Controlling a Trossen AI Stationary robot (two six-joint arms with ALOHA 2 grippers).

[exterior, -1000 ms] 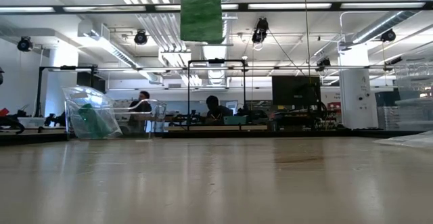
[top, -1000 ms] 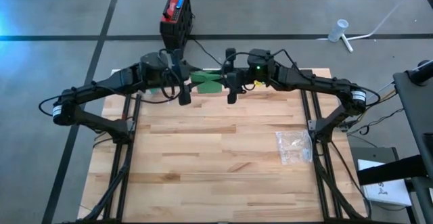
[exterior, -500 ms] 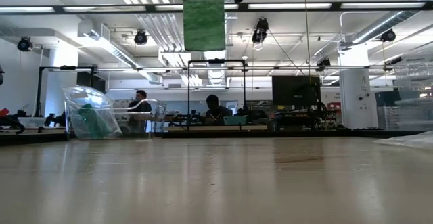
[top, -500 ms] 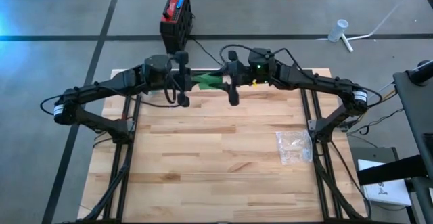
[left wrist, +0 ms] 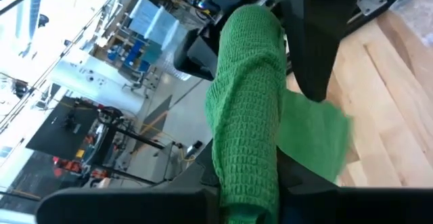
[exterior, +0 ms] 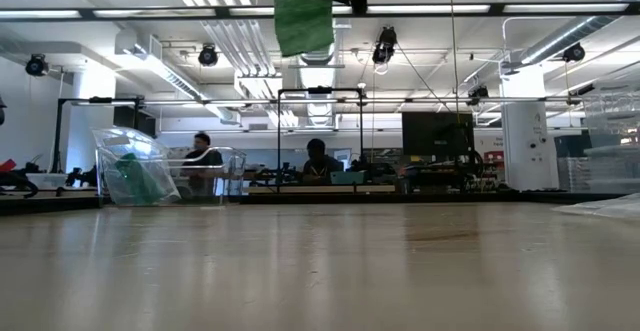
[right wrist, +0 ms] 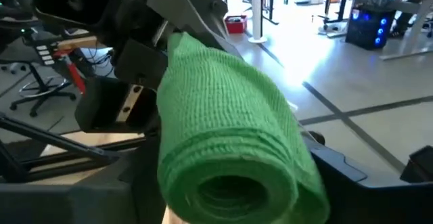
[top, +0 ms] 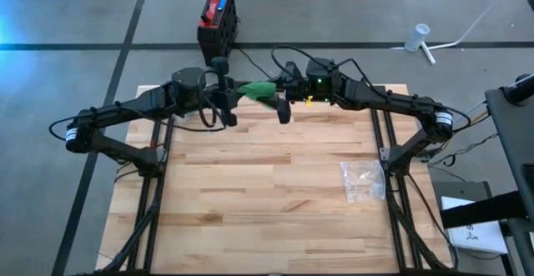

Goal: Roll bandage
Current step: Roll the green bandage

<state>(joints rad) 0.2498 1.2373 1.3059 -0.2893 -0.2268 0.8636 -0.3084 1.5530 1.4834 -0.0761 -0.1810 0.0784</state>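
The green knitted bandage (top: 254, 89) hangs high above the table's far edge, between my two grippers. My left gripper (top: 234, 92) is shut on one end of it. From there the bandage (left wrist: 247, 102) runs as a thick rolled band toward my right gripper (top: 275, 94). A loose flap (left wrist: 316, 137) hangs beside it. In the right wrist view the rolled end (right wrist: 230, 149) lies between the open fingers, its hollow centre facing the camera. In the low view a piece of the bandage (exterior: 303, 19) hangs tilted, far above the tabletop. My left gripper pinches the band's near end (left wrist: 245, 183) between its two fingers. It comes level from the table's left, and the bandage is clear of the table. My right gripper's fingers (right wrist: 352, 173) stand on either side of the roll; whether they touch it I cannot tell.
A clear plastic bag (top: 362, 180) lies on the wooden table (top: 250, 209) at the right. A clear bin with green contents (exterior: 135, 166) shows at the far left in the low view. A red and black box (top: 219, 13) stands on the floor beyond. People sit far behind.
Both grippers have turned almost in place, carrying the bandage between them. From above, the bandage has gone from a flat spread shape to a narrower band. Its hanging piece has shifted a little to the right in the low view and now hangs tilted.
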